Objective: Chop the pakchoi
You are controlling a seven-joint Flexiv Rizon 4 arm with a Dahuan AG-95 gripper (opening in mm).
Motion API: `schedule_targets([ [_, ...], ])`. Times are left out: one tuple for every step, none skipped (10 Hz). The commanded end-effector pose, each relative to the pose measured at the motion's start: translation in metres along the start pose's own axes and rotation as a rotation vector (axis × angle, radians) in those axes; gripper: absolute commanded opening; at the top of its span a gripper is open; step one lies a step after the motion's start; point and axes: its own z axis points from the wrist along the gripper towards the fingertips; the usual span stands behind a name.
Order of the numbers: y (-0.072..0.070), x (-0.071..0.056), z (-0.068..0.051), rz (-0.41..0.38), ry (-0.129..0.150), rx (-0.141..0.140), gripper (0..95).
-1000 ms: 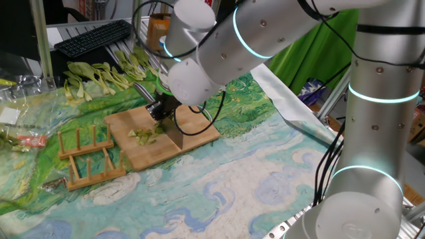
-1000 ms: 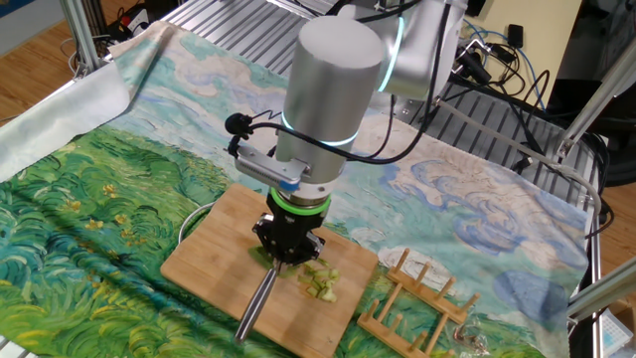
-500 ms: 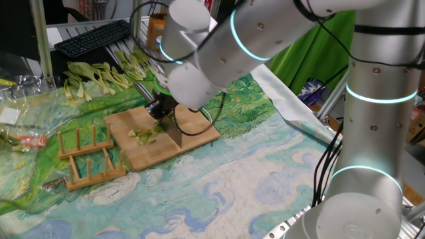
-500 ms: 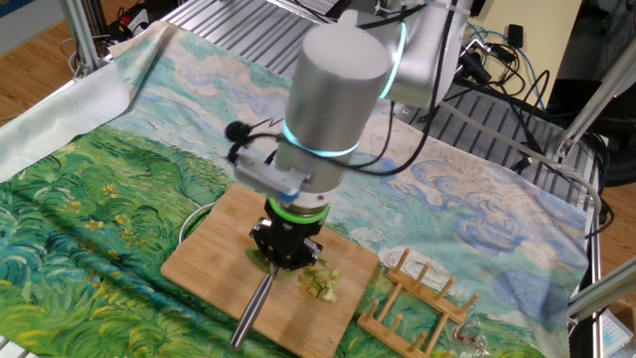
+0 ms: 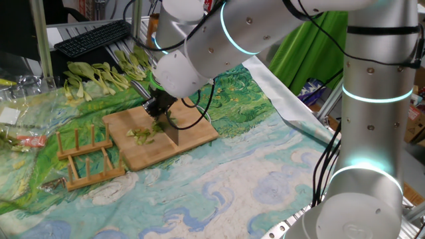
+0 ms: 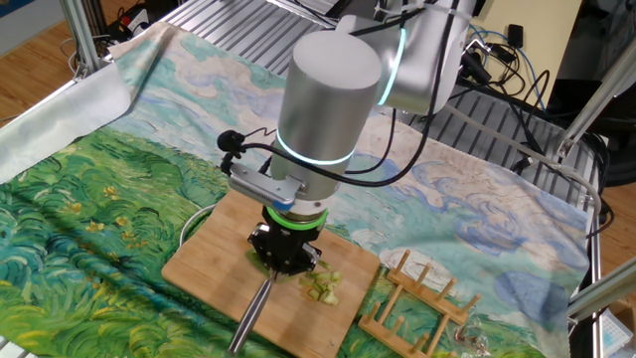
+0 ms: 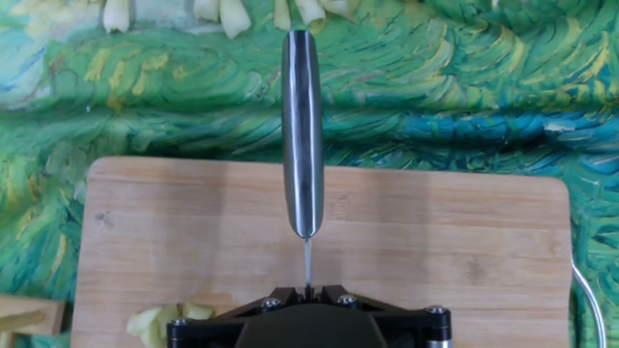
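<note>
The pakchoi is a small heap of cut pale green pieces [image 5: 143, 135] on the wooden cutting board [image 5: 196, 119]. It also shows in the other fixed view [image 6: 320, 286] and at the bottom left of the hand view [image 7: 160, 324]. My gripper [image 5: 159, 108] is shut on a knife. The knife's blade [image 5: 171, 133] stands edge-down on the board just right of the heap. In the hand view the grey handle [image 7: 302, 135] points away from my gripper [image 7: 307, 290] over the board [image 7: 445, 242]. In the other fixed view my gripper [image 6: 283, 249] stands low over the board [image 6: 209, 264], with the handle [image 6: 250, 316] pointing toward the front edge.
Several whole pakchoi stalks [image 5: 99, 76] lie behind the board on the painted cloth; their stem ends show at the top of the hand view [image 7: 222, 12]. A wooden rack [image 5: 86, 156] stands left of the board, also in the other fixed view [image 6: 417, 298]. A keyboard [image 5: 93, 36] lies at the back.
My gripper with the knife has shifted a little to the left along the board, toward the cut pieces, and the arm above it has leaned the same way.
</note>
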Motion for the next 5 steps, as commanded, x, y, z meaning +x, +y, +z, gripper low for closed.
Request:
schedule_targets([
  [0.0015, -0.0001, 0.0024, 0.006, 0.011, -0.001, 0.0],
  [0.0015, 0.0023, 0.0015, 0.007, 0.016, 0.003, 0.0],
  [0.0011, 0.0032, -0.002, 0.007, 0.018, 0.001, 0.0],
  [0.0007, 0.0037, -0.0045, 0.006, 0.016, 0.001, 0.0],
  [0.001, 0.0038, -0.0034, 0.015, 0.015, -0.011, 0.0],
])
